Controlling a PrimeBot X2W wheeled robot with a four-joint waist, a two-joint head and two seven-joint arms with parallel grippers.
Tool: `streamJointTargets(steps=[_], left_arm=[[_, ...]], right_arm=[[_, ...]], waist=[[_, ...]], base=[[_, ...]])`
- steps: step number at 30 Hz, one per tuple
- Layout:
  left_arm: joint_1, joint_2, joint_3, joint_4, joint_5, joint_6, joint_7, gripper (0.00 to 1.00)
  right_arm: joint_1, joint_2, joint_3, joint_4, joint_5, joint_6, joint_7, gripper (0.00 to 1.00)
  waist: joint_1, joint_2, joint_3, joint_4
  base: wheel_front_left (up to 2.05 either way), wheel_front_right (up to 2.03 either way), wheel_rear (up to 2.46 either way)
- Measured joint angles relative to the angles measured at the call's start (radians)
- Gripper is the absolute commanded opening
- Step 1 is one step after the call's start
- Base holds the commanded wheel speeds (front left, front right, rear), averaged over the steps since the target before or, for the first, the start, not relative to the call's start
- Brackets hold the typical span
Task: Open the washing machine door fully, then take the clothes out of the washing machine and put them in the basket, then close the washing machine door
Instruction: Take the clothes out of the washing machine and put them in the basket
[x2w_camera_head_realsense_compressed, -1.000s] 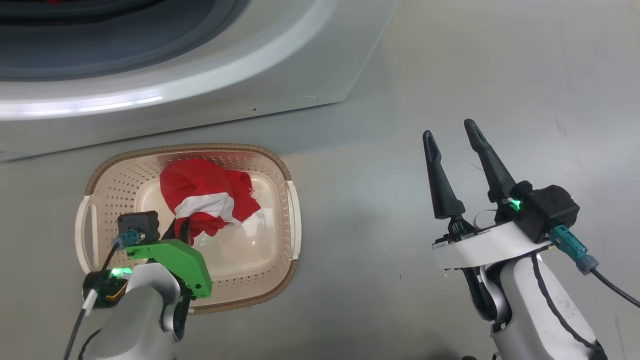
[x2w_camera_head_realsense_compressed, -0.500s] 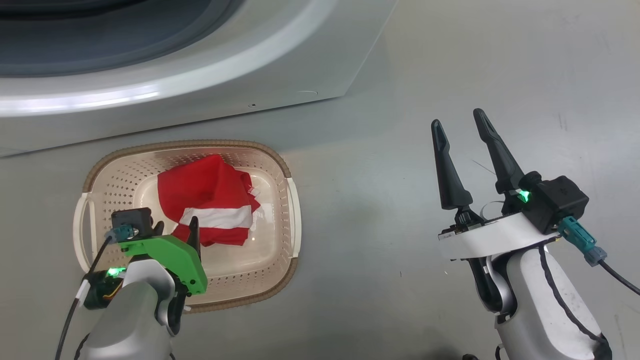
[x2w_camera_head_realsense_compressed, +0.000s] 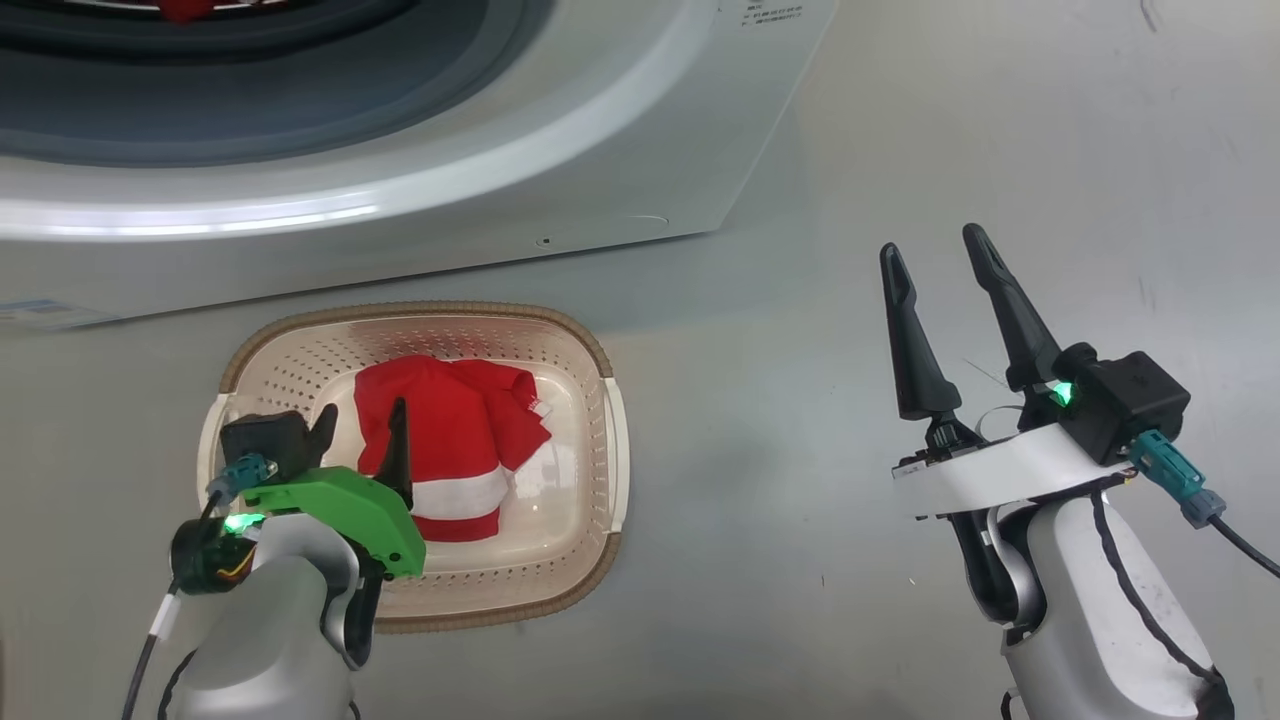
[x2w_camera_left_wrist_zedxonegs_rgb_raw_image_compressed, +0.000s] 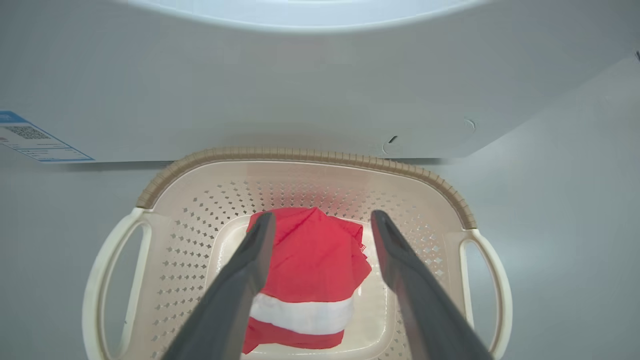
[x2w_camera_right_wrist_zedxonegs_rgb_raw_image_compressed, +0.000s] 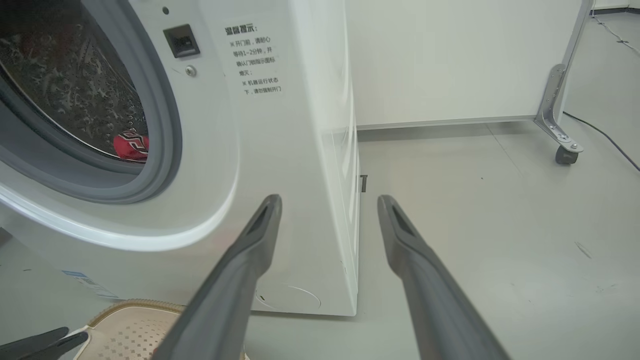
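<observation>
While my left hand (x2w_camera_head_realsense_compressed: 362, 412) hangs above the basket (x2w_camera_head_realsense_compressed: 420, 312), its two fingers stand wide apart with nothing gripped between them. Right under it, on the bottom of the basket, lies a red garment (x2w_camera_head_realsense_compressed: 450, 430) with a white band (x2w_camera_left_wrist_zedxonegs_rgb_raw_image_compressed: 300, 315), crumpled. Through the left wrist camera it shows in the gap between my fingers. Just past the fingertips, beyond the basket's brown rim, rises the white front of the washing machine (x2w_camera_head_realsense_compressed: 600, 150), with a blue label (x2w_camera_left_wrist_zedxonegs_rgb_raw_image_compressed: 35, 142) low on it, off to the left. My right hand (x2w_camera_head_realsense_compressed: 931, 242) is well off to the side over bare floor (x2w_camera_head_realsense_compressed: 1000, 120), its fingers likewise spread and empty, pointing toward the machine's corner. Ahead and to the left of that hand the steel drum (x2w_camera_right_wrist_zedxonegs_rgb_raw_image_compressed: 75, 85) shows inside its grey seal (x2w_camera_right_wrist_zedxonegs_rgb_raw_image_compressed: 167, 150), and another red garment (x2w_camera_right_wrist_zedxonegs_rgb_raw_image_compressed: 131, 145) lies at the drum's lower edge.
</observation>
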Motion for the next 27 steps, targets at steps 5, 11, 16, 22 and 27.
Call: streamJointTargets(steps=[5, 11, 16, 22, 27], left_arm=[[-0.001, -0.001, -0.011, -0.041, 0.007, -0.009, -0.017, 1.00], [-0.001, -0.002, -0.009, -0.102, 0.038, -0.009, -0.020, 1.00], [0.000, -0.002, 0.017, -0.221, 0.076, -0.007, -0.020, 1.00], [0.012, -0.003, 0.046, -0.361, 0.123, -0.003, -0.020, 1.00], [0.063, -0.003, 0.055, -0.445, 0.153, 0.003, -0.020, 1.00]], right_arm=[[0.007, 0.000, -0.023, 0.009, -0.005, 0.000, 0.000, 1.00], [0.026, 0.000, -0.041, 0.022, -0.007, 0.000, 0.000, 1.00], [0.048, 0.000, -0.047, 0.030, -0.007, 0.000, 0.000, 1.00], [0.080, 0.000, -0.057, 0.038, -0.007, 0.000, 0.000, 1.00], [0.109, 0.000, -0.067, 0.046, -0.007, 0.000, 0.000, 1.00]], waist=[[0.0000, 0.0000, -0.030, 0.019], [0.0000, 0.0000, -0.073, 0.036], [0.0000, 0.0000, -0.116, 0.043], [0.0000, 0.0000, -0.171, 0.048], [0.0000, 0.0000, -0.218, 0.054]], base=[[0.00, 0.00, 0.00], [0.00, 0.00, 0.00], [0.00, 0.00, 0.00], [0.00, 0.00, 0.00], [0.00, 0.00, 0.00]])
